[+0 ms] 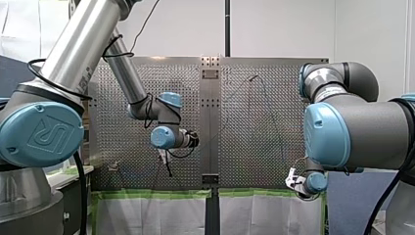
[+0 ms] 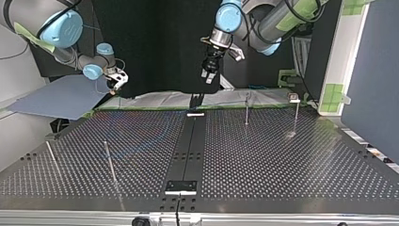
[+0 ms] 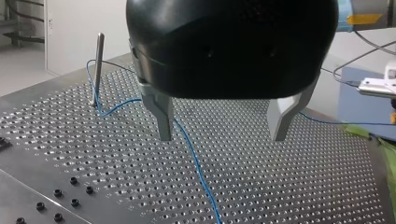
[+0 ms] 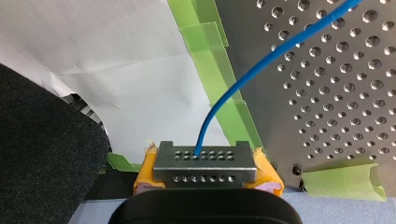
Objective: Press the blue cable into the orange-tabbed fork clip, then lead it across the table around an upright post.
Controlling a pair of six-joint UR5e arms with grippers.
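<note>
Pinching blue cable [image 4: 271, 58], right claw [image 4: 205, 161] hangs past table [image 4: 336, 107].

Looking like a robotics lab: my left arm [image 1: 83, 49] and my right arm [image 1: 362, 127] standing at a perforated metal table [image 2: 282, 155], green tape [image 4: 205, 56] edging it, black backdrop [image 2: 155, 42] hanging behind, white wall [image 1: 279, 24].

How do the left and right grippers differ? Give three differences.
The left gripper has bare metal fingers; the right gripper has yellow pads. The left's stand open; the right's are shut on the blue cable. The left hangs over the table; the right sits past its green-taped edge. Both bodies are black.
</note>
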